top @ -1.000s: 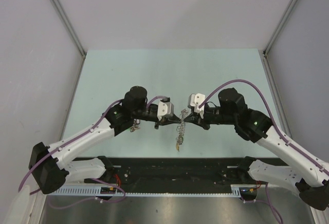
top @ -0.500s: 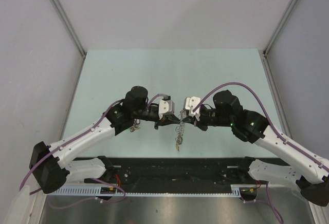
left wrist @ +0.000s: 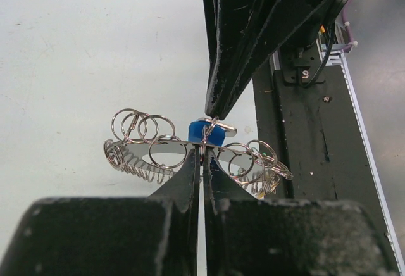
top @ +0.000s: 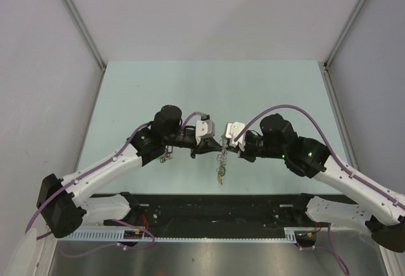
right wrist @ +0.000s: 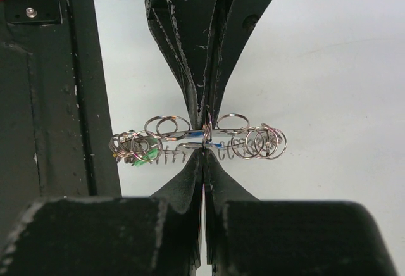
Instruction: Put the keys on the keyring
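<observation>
**Both pincers meet at the hanging keyring**

Top external view: The two arms reach inward above the pale green tabletop [top: 158, 86] and their tips nearly touch at its middle. The left pincer [top: 214, 147] and the right pincer [top: 230, 149] face each other. The keyring [top: 221, 160] dangles between them as a silvery string of small rings, clear of the surface, with a yellowish tag [top: 219, 176] at its lowest point. From here the fingers are too small to show how they stand.

Left wrist view: The left pincer's fingers are pressed together on the near rim of the keyring. The keyring lies edge-on and level in front of them, fringed with loose split rings on both sides. The right pincer comes in from the opposite side. Its tip is closed on a small split ring just above a blue-tagged key [left wrist: 205, 132], which touches the keyring's middle.

Right wrist view: The right pincer's fingers are pressed together, with a thin metal sliver showing between them. The keyring runs crosswise just beyond their tip, and a green tag [right wrist: 142, 157] hangs among the rings at its left end. The left pincer's closed tip meets the keyring from the far side.
</observation>
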`<act>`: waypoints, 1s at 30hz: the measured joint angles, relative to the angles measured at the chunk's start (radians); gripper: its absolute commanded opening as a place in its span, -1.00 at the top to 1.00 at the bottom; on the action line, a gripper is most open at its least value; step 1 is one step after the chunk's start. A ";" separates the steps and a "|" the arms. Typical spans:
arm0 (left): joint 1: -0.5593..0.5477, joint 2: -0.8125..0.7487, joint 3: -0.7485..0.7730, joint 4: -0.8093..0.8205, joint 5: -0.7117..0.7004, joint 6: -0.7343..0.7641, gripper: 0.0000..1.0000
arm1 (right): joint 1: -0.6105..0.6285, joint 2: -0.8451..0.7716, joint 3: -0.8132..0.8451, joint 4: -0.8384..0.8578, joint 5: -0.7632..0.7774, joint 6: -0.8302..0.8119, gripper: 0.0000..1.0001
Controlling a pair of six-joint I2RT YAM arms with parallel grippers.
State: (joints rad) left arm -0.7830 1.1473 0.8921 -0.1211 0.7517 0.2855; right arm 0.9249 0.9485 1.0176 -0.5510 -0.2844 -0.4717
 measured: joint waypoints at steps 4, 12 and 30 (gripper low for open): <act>0.000 0.000 0.003 0.000 -0.010 0.001 1.00 | 0.004 0.000 0.000 0.000 0.015 0.000 1.00; 0.001 0.013 0.036 -0.006 -0.025 0.003 1.00 | 0.005 0.000 0.000 -0.001 0.019 0.000 1.00; 0.001 0.020 0.046 -0.007 -0.034 0.004 1.00 | -0.055 -0.042 0.000 0.010 0.036 0.072 0.46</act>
State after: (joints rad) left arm -0.7818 1.1671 0.9379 -0.1284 0.7174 0.2897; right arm 0.8700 0.9070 1.0176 -0.5407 -0.2481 -0.4000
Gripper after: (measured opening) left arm 0.006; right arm 0.232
